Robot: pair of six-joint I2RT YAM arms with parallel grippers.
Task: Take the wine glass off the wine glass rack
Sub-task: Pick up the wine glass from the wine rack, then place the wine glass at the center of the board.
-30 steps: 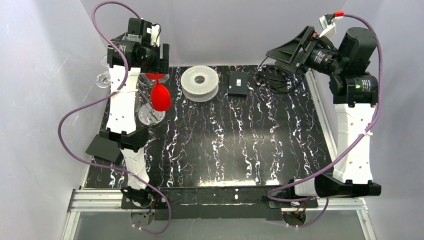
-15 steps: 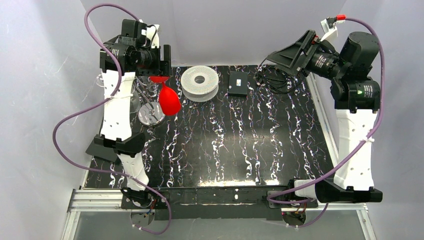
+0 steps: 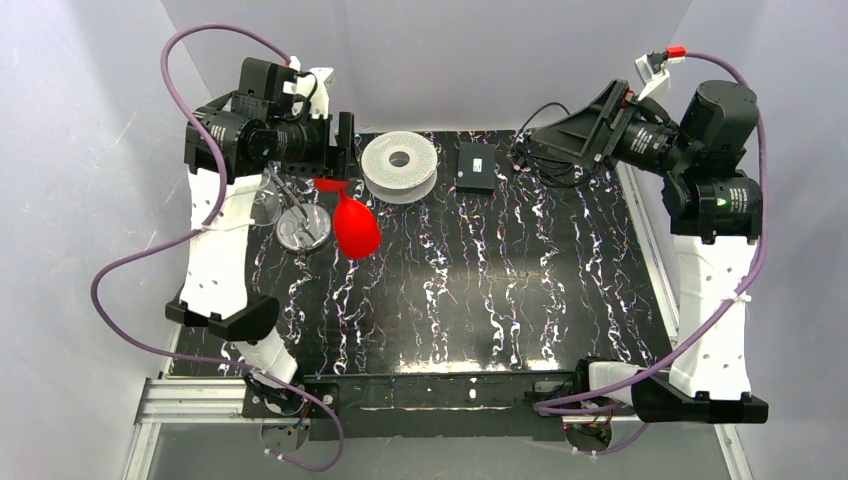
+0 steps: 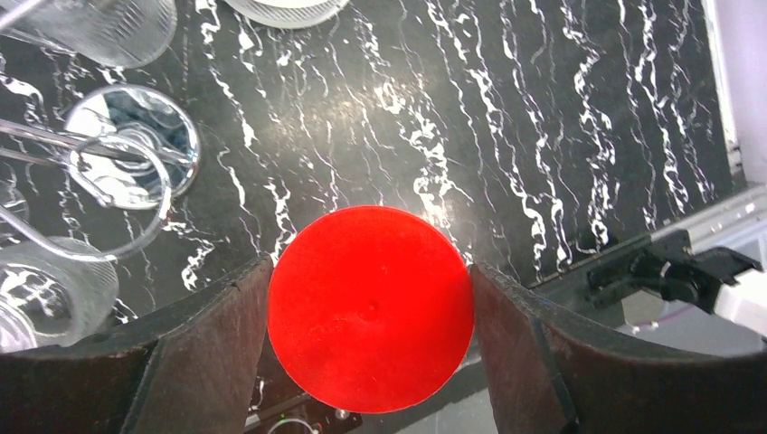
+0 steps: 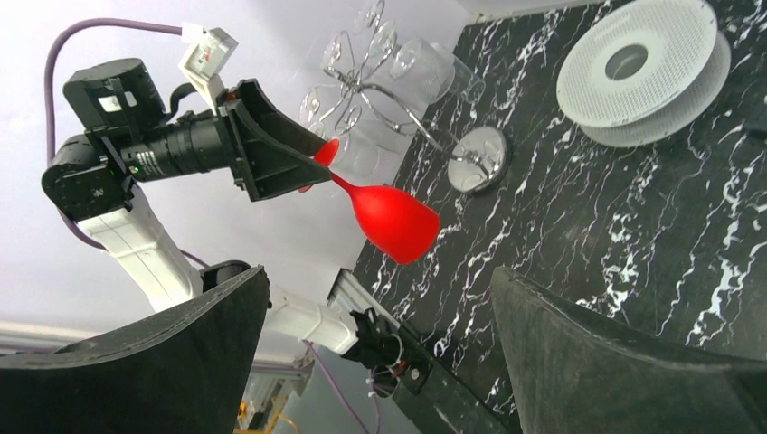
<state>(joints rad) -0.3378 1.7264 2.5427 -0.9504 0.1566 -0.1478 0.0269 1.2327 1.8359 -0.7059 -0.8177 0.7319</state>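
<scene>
The red wine glass (image 3: 356, 228) hangs bowl-down in the air just right of the wine glass rack (image 3: 303, 228), clear of its wire arms. My left gripper (image 3: 333, 178) is shut on the glass's round red foot (image 4: 371, 307), one finger pressing each side. From the right wrist, the glass (image 5: 389, 217) slants out of that gripper, beside the rack (image 5: 380, 86). The rack's chrome disc base (image 4: 136, 158) and curved wires lie at the left of the left wrist view. My right gripper (image 3: 545, 125) is open and empty, raised at the back right, its fingers (image 5: 208, 344) wide apart.
Clear glasses (image 4: 54, 289) still hang on the rack. A white ribbed spool (image 3: 399, 165) and a black box (image 3: 476, 166) sit at the back of the black marbled table (image 3: 480, 280). Black cables (image 3: 548, 160) lie under the right gripper.
The left gripper has carried the red glass to the right and slightly forward, away from the rack. The right arm has barely shifted.
</scene>
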